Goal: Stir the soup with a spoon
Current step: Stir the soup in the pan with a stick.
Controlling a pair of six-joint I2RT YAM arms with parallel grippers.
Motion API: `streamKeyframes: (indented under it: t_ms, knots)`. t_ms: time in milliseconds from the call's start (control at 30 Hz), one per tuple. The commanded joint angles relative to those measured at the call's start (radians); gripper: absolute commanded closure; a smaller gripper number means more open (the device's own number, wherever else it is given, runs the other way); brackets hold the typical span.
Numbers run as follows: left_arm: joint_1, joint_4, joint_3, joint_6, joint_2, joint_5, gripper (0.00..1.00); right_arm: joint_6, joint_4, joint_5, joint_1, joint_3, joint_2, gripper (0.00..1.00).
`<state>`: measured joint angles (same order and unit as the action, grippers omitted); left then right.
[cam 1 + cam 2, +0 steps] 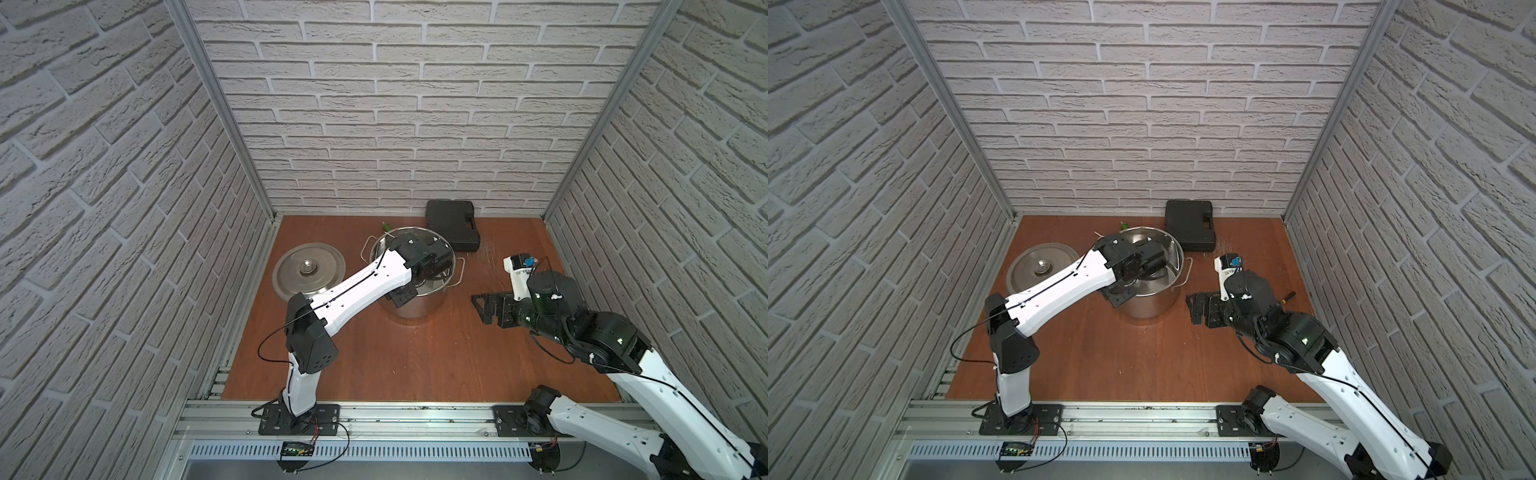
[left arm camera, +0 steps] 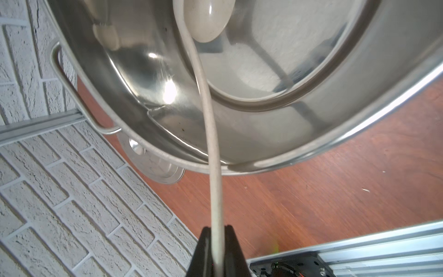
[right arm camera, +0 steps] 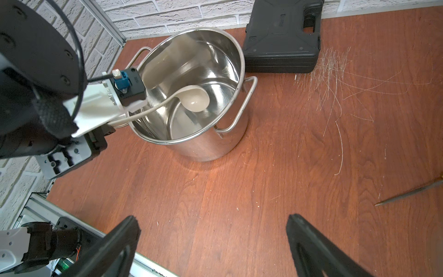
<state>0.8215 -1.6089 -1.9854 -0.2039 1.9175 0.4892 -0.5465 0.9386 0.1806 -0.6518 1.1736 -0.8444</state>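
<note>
Over on the left, the lid (image 1: 308,270) is lying flat on the worktop (image 1: 415,361), just beside the pot (image 1: 415,305). The spoon (image 3: 196,99) is being gripped by the left jaws, which are clamped together on the far end of its slim handle, outside the rim. Its bowl is hanging inside the pot, low near the bottom. No liquid is in there. Stirring looks to be the step in hand, and slow, round sweeps are being called for. With a grip so far out, the handle is likely to flex and twist, so rim and wall should not be knocked, or the pot may be dragged. Behind the pot, the case (image 3: 280,48) is sitting out of the path. On the right, the right jaws are being held wide apart, empty, above bare worktop. The screwdriver (image 3: 407,191) is lying near them, and is not needed.
</note>
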Motion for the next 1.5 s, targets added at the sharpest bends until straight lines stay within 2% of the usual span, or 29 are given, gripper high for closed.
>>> streamKeyframes:
  t_ms: [0,233,600,767,1067,1267,1467]
  knots:
    - [-0.049,-0.049,0.006,0.0,-0.03,0.047,1.0,-0.012,-0.043,-0.006,0.003,-0.005,0.01,0.01]
    - [-0.069,-0.013,-0.115,0.04,0.047,0.032,1.0,-0.009,-0.013,0.011,0.003,0.001,0.028,0.01]
    - [0.01,0.014,-0.256,0.059,0.152,-0.065,1.0,-0.014,0.018,0.043,0.003,0.008,0.057,0.01]
    - [0.047,0.005,-0.218,0.036,0.118,-0.079,1.0,-0.021,0.013,0.041,0.003,-0.003,0.062,0.01]
    - [0.052,-0.035,-0.021,-0.013,-0.04,-0.05,1.0,-0.024,-0.049,0.012,0.003,-0.027,0.031,0.01]
    - [0.0,-0.063,0.041,-0.017,-0.08,0.006,1.0,-0.039,-0.102,-0.021,0.003,-0.042,-0.001,0.01]
    - [-0.069,-0.048,-0.001,0.024,-0.06,0.036,1.0,-0.033,-0.11,-0.023,0.003,-0.026,-0.021,0.01]
